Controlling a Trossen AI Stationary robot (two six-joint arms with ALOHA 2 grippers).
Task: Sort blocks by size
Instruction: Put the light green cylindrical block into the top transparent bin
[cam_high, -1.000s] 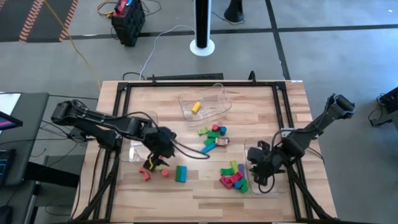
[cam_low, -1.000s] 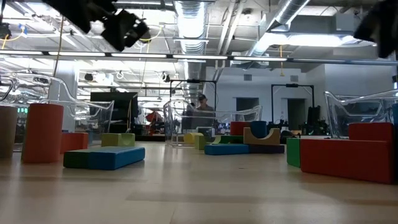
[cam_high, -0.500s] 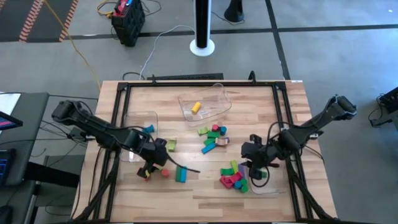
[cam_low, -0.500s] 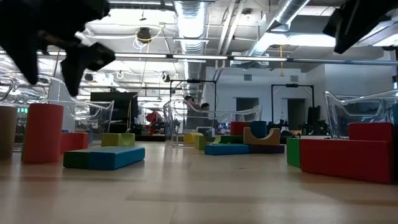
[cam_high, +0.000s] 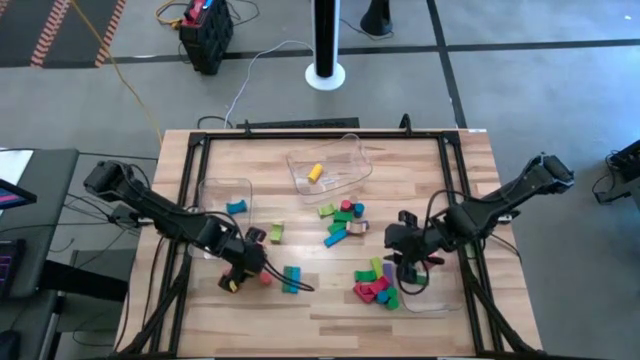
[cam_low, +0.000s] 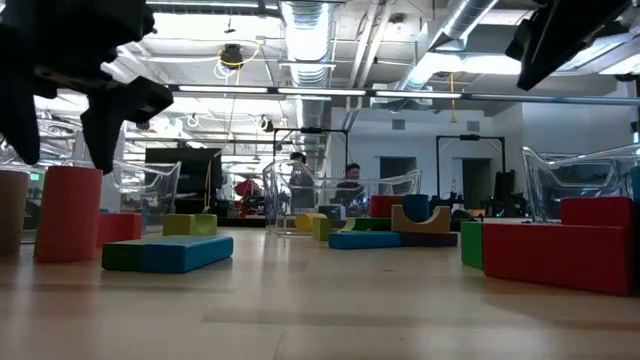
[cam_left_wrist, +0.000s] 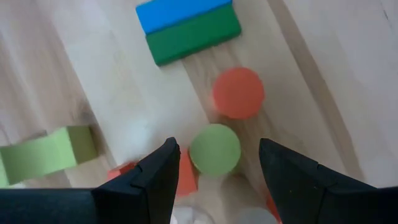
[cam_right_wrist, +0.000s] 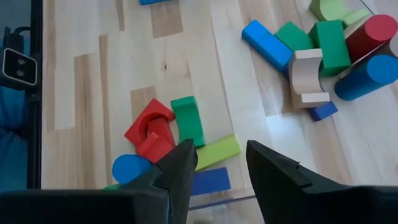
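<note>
Three clear bins sit on the tabletop (cam_high: 460, 170). The back bin (cam_high: 330, 165) holds one yellow block (cam_high: 315, 172); the left bin (cam_high: 226, 205) holds a blue block (cam_high: 236, 207); the right bin's (cam_high: 425, 270) contents are hidden by the arm. No readable writing shows. The left gripper (cam_left_wrist: 214, 163) hangs spread over a green cylinder (cam_left_wrist: 214, 149), beside a red cylinder (cam_left_wrist: 238, 93) and a blue-and-green bar pair (cam_left_wrist: 189, 23). The right gripper (cam_right_wrist: 219, 163) is spread above a front cluster of blocks (cam_high: 375, 283). More blocks (cam_high: 342, 222) lie mid-table.

Left tool (cam_high: 243, 270) over front-left blocks (cam_high: 290, 279); right tool (cam_high: 408, 254) beside block pile (cam_high: 374, 284).
</note>
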